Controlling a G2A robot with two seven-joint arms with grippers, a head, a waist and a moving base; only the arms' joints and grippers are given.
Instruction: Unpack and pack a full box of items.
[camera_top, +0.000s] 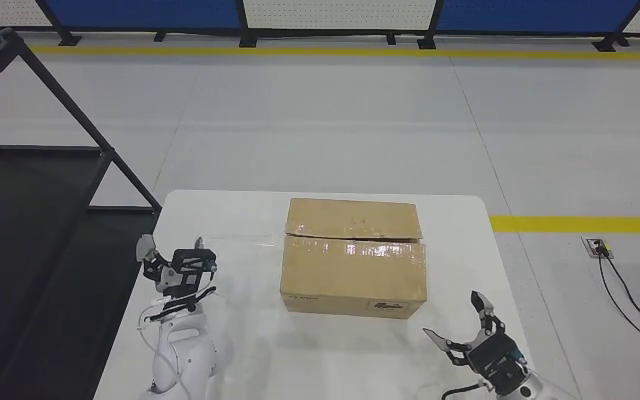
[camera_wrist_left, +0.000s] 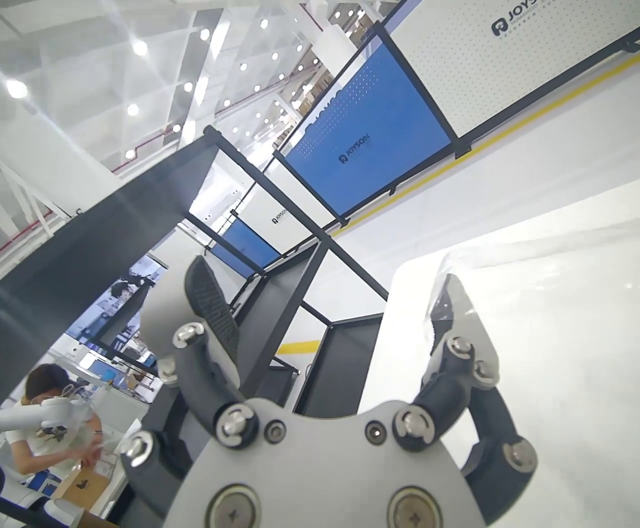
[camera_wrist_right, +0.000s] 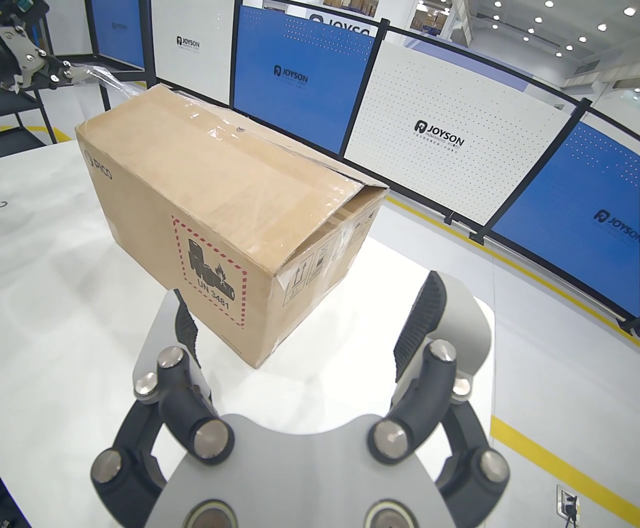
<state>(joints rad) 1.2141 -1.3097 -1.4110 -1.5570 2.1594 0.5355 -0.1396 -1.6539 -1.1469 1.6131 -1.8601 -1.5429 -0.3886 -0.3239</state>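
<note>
Sitting box (camera_top: 353, 257) between left tool (camera_top: 172, 243), right tool (camera_top: 452, 315)

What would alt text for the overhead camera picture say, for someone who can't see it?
A brown cardboard box, flaps down, sits in the middle of a white table. The left gripper and right gripper, both open, are on either side, apart from the box.

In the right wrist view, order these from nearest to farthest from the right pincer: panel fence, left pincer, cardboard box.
1. Cardboard box, directly ahead.
2. Left pincer, beyond the box's far end.
3. Panel fence, behind the table.
</note>
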